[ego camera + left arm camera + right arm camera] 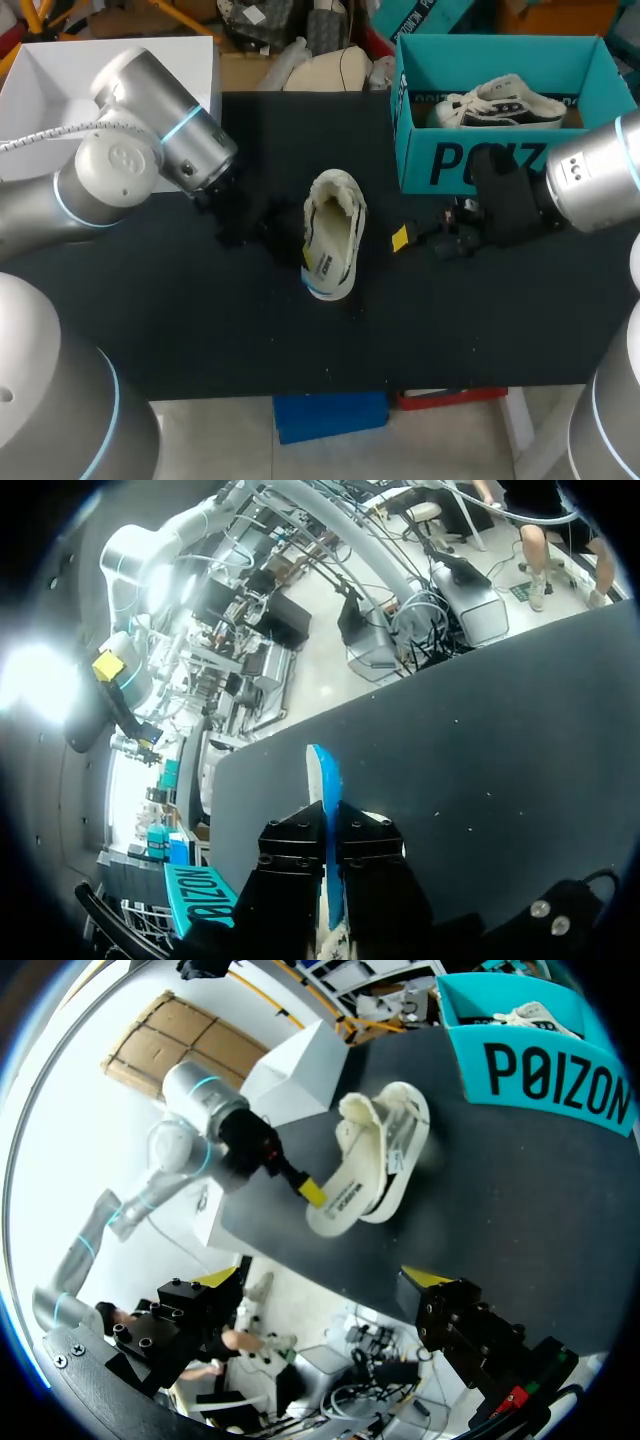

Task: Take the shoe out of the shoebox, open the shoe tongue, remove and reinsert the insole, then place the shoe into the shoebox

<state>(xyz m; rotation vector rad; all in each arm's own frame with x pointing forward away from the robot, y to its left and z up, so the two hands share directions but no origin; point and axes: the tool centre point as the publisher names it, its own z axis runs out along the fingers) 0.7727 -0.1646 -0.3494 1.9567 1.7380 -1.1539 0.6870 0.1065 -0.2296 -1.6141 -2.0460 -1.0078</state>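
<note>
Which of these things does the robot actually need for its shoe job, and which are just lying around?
For the job: the shoe on the table, the teal shoebox.
Just lying about: the white box, the second shoe inside the shoebox.

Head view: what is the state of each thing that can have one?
shoe: out of the shoebox, on the table, its insole gripped by the left tool.
shoebox: open, with a second shoe inside.
left tool: shut on the insole.
right tool: open, holding nothing.
</note>
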